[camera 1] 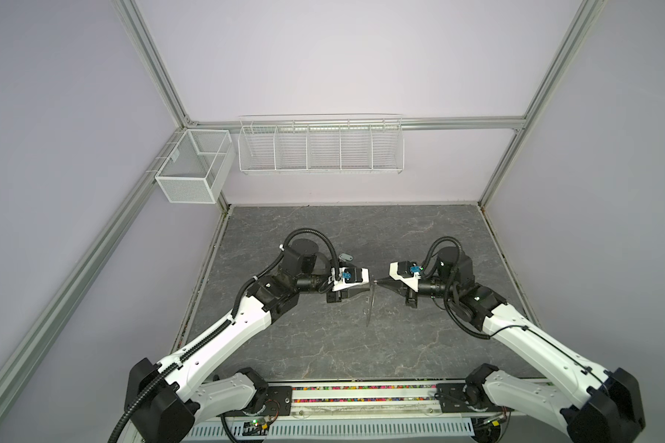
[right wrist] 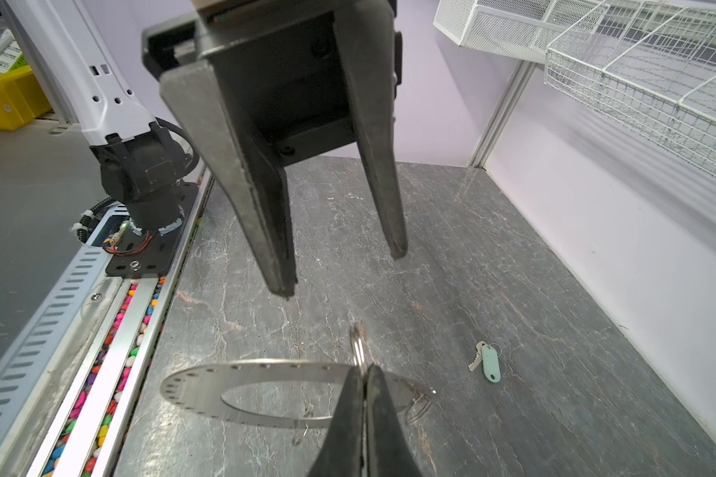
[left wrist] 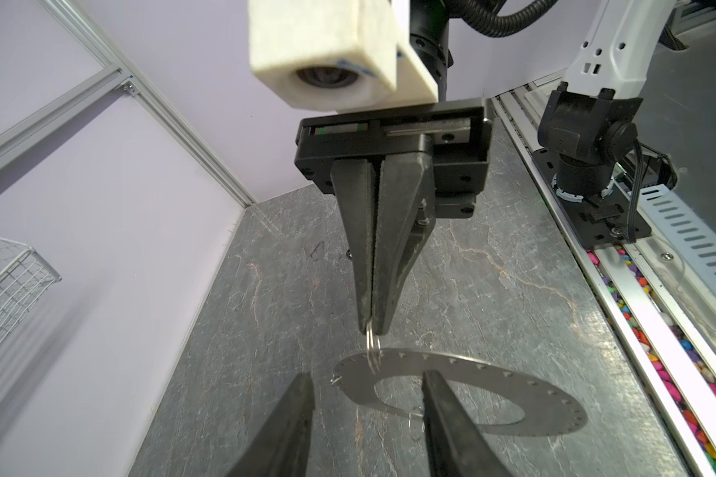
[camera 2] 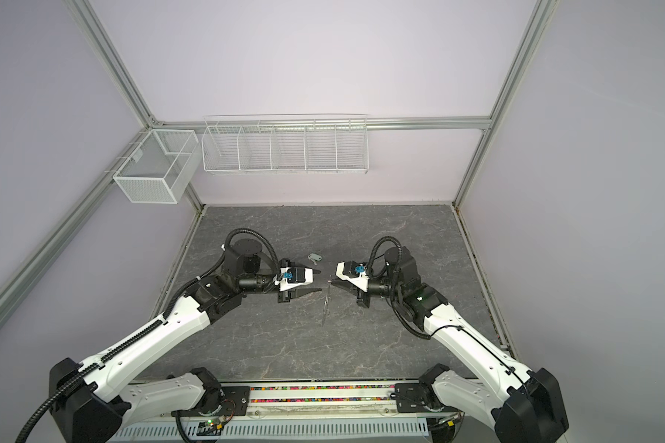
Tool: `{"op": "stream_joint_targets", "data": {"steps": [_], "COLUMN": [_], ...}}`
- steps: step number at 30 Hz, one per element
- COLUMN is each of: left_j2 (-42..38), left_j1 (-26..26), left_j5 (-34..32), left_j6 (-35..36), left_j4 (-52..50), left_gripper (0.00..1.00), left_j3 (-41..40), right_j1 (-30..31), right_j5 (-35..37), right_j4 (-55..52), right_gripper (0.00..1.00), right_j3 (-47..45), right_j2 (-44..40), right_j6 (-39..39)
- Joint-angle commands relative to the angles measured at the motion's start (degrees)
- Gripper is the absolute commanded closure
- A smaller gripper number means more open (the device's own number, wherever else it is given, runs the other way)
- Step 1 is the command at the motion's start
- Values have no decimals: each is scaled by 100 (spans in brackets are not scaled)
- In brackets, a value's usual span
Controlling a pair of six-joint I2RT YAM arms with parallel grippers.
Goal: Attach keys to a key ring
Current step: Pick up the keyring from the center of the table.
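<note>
While the right claw (left wrist: 375, 326) is closed tight on a small wire loop (right wrist: 356, 342) at the rim of the key ring (left wrist: 554, 409), the grey disc hangs from that loop above the desk (camera 1: 323, 345). From above it shows only its thin edge. The left claw (right wrist: 342, 270) stands half wide just beside the key ring and holds nothing.

I judge that the ring is now carried by the right side alone, so the left one is free to fetch a key. To do this well, the right claw should keep the ring steady, because the disc can swing on such a thin loop. The left claw should draw away from the key ring without knocking it.

The key with the pale green tag (right wrist: 490, 363) lies flat on the desk behind the key ring, well apart from it. A key with a black tag I cannot find.

The desk is dark grey with light veins, like stone. Far behind the key ring, white wire baskets (camera 1: 319, 145) hang on pale lilac walls with aluminium frames.
</note>
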Motion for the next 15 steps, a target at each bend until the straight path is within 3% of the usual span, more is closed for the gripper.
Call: {"op": "stream_joint_targets", "data": {"steps": [1,9,15], "left_j2": [-83,-7,-23], "left_j1": [-16,-38,-184], "left_j5": [-192,-546,-715], "left_j6": [-59,-229,-146], "left_j4": [46,547,951], "left_gripper": [57,66,69], "left_j3": [-182,-371,-485], "right_j1": [30,123,498], "right_j5": [108,414,1197], "right_j4": [355,911,990], "right_gripper": [93,93,93], "right_j3": [-149,-411,-658], "right_j2": [-186,-402,-654], "right_j6": [-173,-336,-1113]}}
